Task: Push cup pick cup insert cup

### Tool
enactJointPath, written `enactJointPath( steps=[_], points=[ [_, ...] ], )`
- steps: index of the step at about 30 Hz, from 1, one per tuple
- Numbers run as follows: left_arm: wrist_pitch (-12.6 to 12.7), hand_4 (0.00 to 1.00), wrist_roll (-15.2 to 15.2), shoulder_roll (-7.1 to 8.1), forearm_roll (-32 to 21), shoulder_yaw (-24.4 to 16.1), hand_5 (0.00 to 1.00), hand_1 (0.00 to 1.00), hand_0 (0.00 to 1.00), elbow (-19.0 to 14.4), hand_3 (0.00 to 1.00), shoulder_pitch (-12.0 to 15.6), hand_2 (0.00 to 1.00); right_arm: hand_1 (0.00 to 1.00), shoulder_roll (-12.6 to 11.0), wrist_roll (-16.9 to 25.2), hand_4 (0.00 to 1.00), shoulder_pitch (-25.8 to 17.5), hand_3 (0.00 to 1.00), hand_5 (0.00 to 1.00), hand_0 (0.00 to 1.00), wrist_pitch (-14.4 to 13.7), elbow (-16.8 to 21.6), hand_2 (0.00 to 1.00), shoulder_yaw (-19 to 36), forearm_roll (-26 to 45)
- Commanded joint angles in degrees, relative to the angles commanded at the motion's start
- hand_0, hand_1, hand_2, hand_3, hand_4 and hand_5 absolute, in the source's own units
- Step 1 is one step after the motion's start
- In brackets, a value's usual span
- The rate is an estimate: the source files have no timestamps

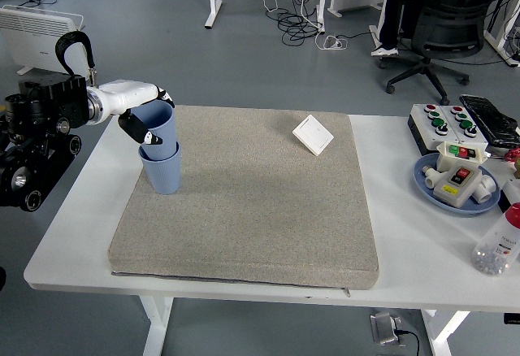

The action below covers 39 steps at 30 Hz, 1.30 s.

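At the frame's upper left, the robot's left hand (140, 118) grips the upper blue cup (157, 123), tilted, half-seated in the lower cup (163, 169) on the bench's grey mat (260, 201); letting go while it is crooked could jam or topple the stack.

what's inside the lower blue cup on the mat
The upper blue cup is set into the lower cup, tilted, with the left hand gripping it. Its base is hidden by the lower cup's wall, so how deep it sits cannot be seen.
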Motion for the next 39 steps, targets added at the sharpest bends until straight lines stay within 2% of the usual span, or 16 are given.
enactJointPath(
  steps=[2, 3, 8, 9, 14, 15, 20, 21, 25, 27, 29, 32, 33, 37, 38, 39],
  points=[
    [0.18, 0.435, -0.33, -0.11, 0.07, -0.07, 0.002, 0.5, 0.481, 0.34, 0.417, 0.05, 0.497, 0.682, 0.01, 0.01, 0.127, -0.04, 0.574, 0.489, 0.769, -0.01, 0.0, 0.706, -0.07, 0.07],
    [0.43, 0.696, -0.58, -0.24, 0.15, -0.16, 0.087, 0.535, 0.374, 0.6, 0.541, 0.1, 0.552, 0.682, 0.02, 0.02, 0.127, -0.08, 0.574, 0.49, 0.769, -0.02, 0.0, 0.707, -0.06, 0.07],
    [0.95, 0.696, -0.71, -0.56, 0.05, 0.02, 0.087, 0.535, 0.374, 0.95, 0.541, 0.29, 0.552, 0.682, 0.04, 0.04, 0.127, -0.18, 0.574, 0.49, 0.769, -0.05, 0.0, 0.707, -0.26, 0.16],
    [0.89, 0.837, -0.66, -0.59, -0.26, 0.1, 0.294, 0.605, 0.495, 0.94, 0.677, 0.39, 0.639, 0.681, 0.03, 0.05, 0.127, -0.21, 0.574, 0.49, 0.769, -0.04, 0.0, 0.707, -0.33, 0.22],
    [0.87, 0.837, -0.52, -0.72, -0.23, 0.14, 0.294, 0.605, 0.495, 1.02, 0.677, 0.58, 0.639, 0.681, 0.05, 0.11, 0.127, -0.35, 0.574, 0.49, 0.769, -0.06, 0.0, 0.707, -0.27, 0.24],
    [0.86, 0.894, -0.48, -0.74, -0.17, 0.12, 0.385, 0.778, 0.773, 1.04, 0.755, 0.6, 0.789, 0.682, 0.05, 0.12, 0.127, -0.36, 0.574, 0.491, 0.769, -0.06, 0.0, 0.706, -0.25, 0.23],
    [1.48, 0.894, -1.2, -0.86, 0.11, -0.46, 0.385, 0.778, 0.773, 1.67, 0.755, 0.8, 0.789, 0.682, 0.06, 0.14, 0.127, -0.45, 0.574, 0.491, 0.769, -0.06, 0.0, 0.706, -0.3, 0.31],
    [1.68, 0.923, -1.32, -0.89, 0.24, -0.57, 0.432, 0.9, 0.89, 1.84, 0.791, 0.81, 0.918, 0.682, 0.05, 0.14, 0.127, -0.45, 0.574, 0.491, 0.769, -0.06, 0.0, 0.707, -0.31, 0.33],
    [2.57, 0.923, -1.69, -0.93, 0.4, -1.11, 0.432, 0.9, 0.89, 2.37, 0.791, 0.91, 0.918, 0.682, 0.02, 0.17, 0.127, -0.38, 0.574, 0.491, 0.769, -0.03, 0.0, 0.707, -0.4, 0.4],
    [3.68, 0.933, -2.06, -0.9, -0.07, -1.89, 0.457, 0.923, 0.92, 2.5, 0.825, 1.19, 0.96, 0.681, 0.03, 0.2, 0.127, -0.3, 0.574, 0.489, 0.769, -0.03, 0.0, 0.707, -0.44, 0.51],
    [4.87, 0.933, -2.4, -0.82, -1.01, -2.47, 0.457, 0.923, 0.92, 2.39, 0.825, 1.59, 0.96, 0.681, 0.03, 0.23, 0.127, -0.24, 0.574, 0.489, 0.769, -0.02, 0.0, 0.707, -0.48, 0.62],
    [8.72, 0.933, -2.01, -0.76, -5.21, -4.19, 0.457, 0.923, 0.92, 1.88, 0.825, 2.86, 0.96, 0.681, 0.04, 0.27, 0.127, -0.12, 0.574, 0.489, 0.769, 0.0, 0.0, 0.707, -0.42, 0.58],
    [10.04, 0.744, -1.73, -0.78, -6.85, -5.23, 0.615, 0.854, 0.849, 1.59, 0.797, 3.59, 0.904, 0.682, 0.05, 0.27, 0.126, -0.08, 0.573, 0.49, 0.769, 0.01, 0.0, 0.706, -0.36, 0.53],
    [15.84, 0.744, 0.17, -0.85, -16.11, -10.71, 0.615, 0.854, 0.849, -0.57, 0.797, 7.15, 0.904, 0.682, 0.05, 0.34, 0.126, 0.02, 0.573, 0.49, 0.769, 0.04, 0.0, 0.706, -0.23, 0.6],
    [16.61, 0.744, 0.52, -0.86, -18.72, -11.79, 0.615, 0.854, 0.849, -0.93, 0.797, 7.73, 0.904, 0.682, 0.05, 0.35, 0.126, 0.02, 0.573, 0.49, 0.769, 0.04, 0.0, 0.706, -0.2, 0.62],
    [17.62, 0.606, 1.78, -0.89, -20.81, -13.37, 0.848, 0.823, 0.793, -2.11, 0.706, 9.01, 0.867, 0.682, 0.06, 0.35, 0.126, 0.03, 0.574, 0.49, 0.769, 0.05, 0.0, 0.706, -0.11, 0.51]
  ],
)
